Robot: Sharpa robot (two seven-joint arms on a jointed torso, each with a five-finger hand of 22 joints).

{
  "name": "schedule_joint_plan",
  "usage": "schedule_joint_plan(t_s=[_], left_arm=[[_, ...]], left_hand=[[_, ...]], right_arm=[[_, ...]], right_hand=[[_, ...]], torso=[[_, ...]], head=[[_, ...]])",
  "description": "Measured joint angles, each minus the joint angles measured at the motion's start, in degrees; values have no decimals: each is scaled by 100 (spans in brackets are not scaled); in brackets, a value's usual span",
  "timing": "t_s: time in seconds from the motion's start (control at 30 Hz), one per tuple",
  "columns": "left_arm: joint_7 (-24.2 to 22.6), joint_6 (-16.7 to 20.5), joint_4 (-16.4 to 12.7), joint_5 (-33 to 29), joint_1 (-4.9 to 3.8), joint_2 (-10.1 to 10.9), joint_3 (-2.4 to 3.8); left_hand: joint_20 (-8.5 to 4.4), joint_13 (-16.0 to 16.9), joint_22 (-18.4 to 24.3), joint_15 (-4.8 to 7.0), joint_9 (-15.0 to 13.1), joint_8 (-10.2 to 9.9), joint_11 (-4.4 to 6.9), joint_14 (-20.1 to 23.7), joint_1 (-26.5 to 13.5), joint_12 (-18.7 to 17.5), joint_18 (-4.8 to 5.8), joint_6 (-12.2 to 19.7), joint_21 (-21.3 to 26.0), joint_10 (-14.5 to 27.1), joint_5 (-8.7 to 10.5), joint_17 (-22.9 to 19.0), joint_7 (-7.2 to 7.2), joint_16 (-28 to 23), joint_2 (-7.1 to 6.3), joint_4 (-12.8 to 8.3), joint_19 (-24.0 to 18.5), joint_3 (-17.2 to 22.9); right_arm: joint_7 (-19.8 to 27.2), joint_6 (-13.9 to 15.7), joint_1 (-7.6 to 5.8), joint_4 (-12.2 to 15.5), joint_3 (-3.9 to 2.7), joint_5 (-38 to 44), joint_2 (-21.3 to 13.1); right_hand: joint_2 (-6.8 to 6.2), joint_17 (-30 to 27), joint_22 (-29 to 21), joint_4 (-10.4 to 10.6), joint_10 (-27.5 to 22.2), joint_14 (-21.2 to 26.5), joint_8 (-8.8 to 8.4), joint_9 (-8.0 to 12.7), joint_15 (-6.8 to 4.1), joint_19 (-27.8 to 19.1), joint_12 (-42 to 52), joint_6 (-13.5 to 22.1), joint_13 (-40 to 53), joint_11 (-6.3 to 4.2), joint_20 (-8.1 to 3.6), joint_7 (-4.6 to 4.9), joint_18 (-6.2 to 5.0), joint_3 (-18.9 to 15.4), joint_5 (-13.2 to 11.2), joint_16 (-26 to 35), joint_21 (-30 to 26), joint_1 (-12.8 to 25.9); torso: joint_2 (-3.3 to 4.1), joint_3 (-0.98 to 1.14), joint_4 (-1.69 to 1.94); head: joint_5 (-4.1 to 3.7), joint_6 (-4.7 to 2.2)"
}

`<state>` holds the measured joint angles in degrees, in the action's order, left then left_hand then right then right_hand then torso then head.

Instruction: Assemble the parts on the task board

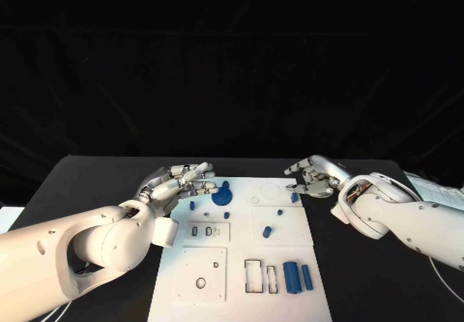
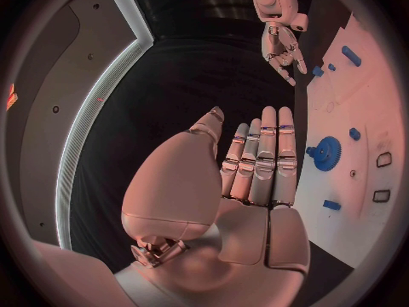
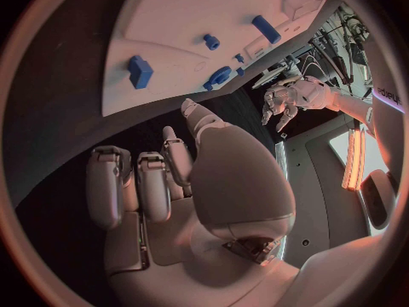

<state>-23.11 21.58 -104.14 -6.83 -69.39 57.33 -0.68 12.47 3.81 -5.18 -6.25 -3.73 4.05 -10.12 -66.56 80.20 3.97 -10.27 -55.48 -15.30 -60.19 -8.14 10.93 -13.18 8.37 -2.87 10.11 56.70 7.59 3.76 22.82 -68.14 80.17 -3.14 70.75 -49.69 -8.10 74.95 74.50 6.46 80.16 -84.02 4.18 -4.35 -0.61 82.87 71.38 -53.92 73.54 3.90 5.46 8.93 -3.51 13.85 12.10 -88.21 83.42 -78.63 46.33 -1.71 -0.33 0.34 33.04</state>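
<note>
The white task board (image 1: 242,258) lies in the middle of the black table. A blue gear (image 1: 223,195) stands near its far left corner, and it shows in the left wrist view too (image 2: 324,151). Several small blue pieces (image 1: 267,232) are scattered over the far half. Two blue bars (image 1: 298,277) lie side by side at the near right. My left hand (image 1: 184,181) hovers over the board's far left edge, just left of the gear, fingers apart and holding nothing (image 2: 255,170). My right hand (image 1: 311,178) hangs over the far right corner, loosely curled and holding nothing (image 3: 162,184).
Rectangular slots (image 1: 253,275) and small oval holes (image 1: 201,231) are cut into the board's near half. Bare black table (image 1: 87,188) runs along both sides of the board. A white object (image 1: 433,188) lies at the table's right edge behind my right arm.
</note>
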Motion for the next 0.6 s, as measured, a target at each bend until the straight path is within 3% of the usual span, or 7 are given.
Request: schedule_joint_plan(t_s=[0.3,0.6], left_arm=[[-1,-36,106,0,1,-23,-4],[-1,-48,151,0,3,-27,-4]], left_hand=[[0,0,0,0,0,0,0,0,0,0,0,0,0,0,0,-1,0,0,0,0,0,0],[0,0,-1,0,0,0,0,0,0,0,-1,0,0,0,0,8,0,0,0,0,0,0]], right_arm=[[433,-168,54,-164,-3,-427,-164],[558,-287,207,-195,-3,-556,-189]], right_hand=[[-28,-1,7,-13,0,0,0,1,0,0,0,-16,14,0,0,-16,0,-49,0,0,0,28],[-28,-1,16,-13,0,0,0,-4,0,0,0,-56,42,0,0,-15,0,-80,22,-23,0,28]], torso=[[-9,61,-39],[-8,68,-51]], head=[[9,18],[15,55]])
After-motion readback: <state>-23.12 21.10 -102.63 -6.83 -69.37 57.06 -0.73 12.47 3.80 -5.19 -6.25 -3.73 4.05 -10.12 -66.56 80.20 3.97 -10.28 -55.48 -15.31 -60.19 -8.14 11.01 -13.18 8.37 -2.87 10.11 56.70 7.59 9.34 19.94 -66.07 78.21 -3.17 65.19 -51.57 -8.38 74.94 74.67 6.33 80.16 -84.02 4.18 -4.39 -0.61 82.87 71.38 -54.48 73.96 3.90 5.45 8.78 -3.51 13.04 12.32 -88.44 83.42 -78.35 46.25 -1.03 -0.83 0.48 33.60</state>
